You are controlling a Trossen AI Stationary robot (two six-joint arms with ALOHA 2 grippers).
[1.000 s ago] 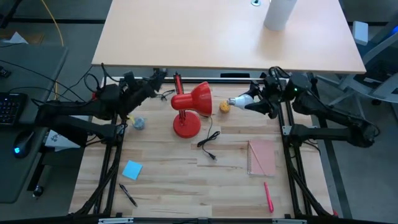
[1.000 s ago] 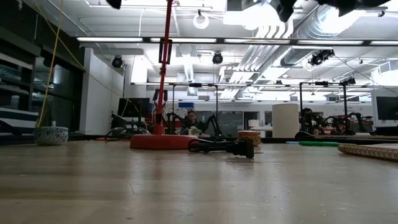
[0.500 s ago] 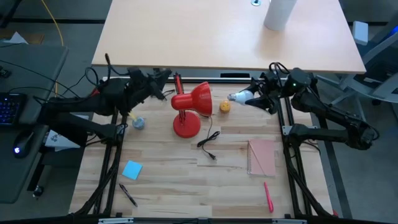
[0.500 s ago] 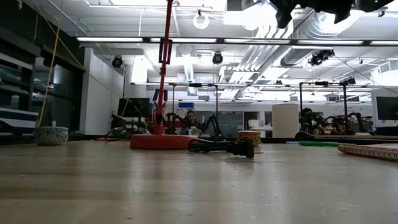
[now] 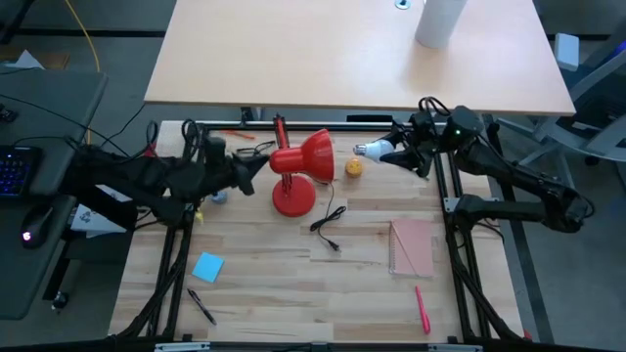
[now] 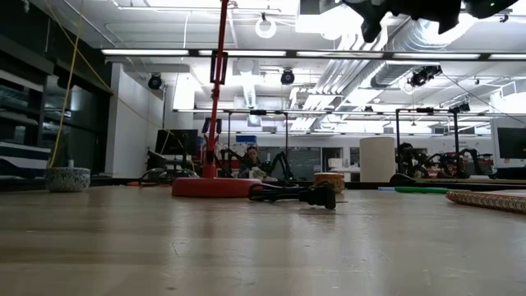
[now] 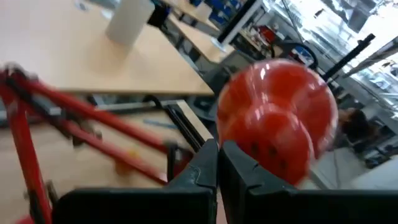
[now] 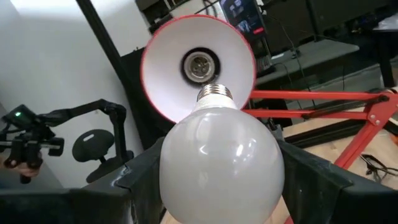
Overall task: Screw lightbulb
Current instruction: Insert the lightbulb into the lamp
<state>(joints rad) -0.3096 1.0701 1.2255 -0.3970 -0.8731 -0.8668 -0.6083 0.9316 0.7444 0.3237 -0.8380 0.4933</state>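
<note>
The right gripper [image 5: 401,154] grasps the bulb [image 5: 377,151] by its round glass, held in the air at the far right of the table [image 5: 264,284], just right of the lamp [image 5: 301,161]. In the right wrist view the bulb [image 8: 221,165] sits between the two dark fingers [image 8: 140,177], its screw base pointing at the socket [image 8: 199,65] inside the lamp's white-lined shade [image 8: 198,62], a small gap between base and socket.

The left gripper [image 5: 246,174] is clenched shut on nothing, its tips just left of the lamp's stem; in the left wrist view its fingers [image 7: 205,171] meet with the red shade [image 7: 277,118] beyond them.

Nearest on the table lie a black pen [image 5: 201,306] at left and a red pen [image 5: 422,308] at right. Farther in come a blue note [image 5: 207,266] on the left, a pink notebook [image 5: 412,246] on the right, and the lamp's plug [image 5: 331,241] and cord between them. Beyond these stand the lamp's round red base [image 5: 293,198] and a grey-blue object [image 5: 217,194] to its left. A small orange ball [image 5: 353,167] rests between the shade and the bulb. Past the table is a pale desk [image 5: 293,59] with a white cylinder [image 5: 437,22].
</note>
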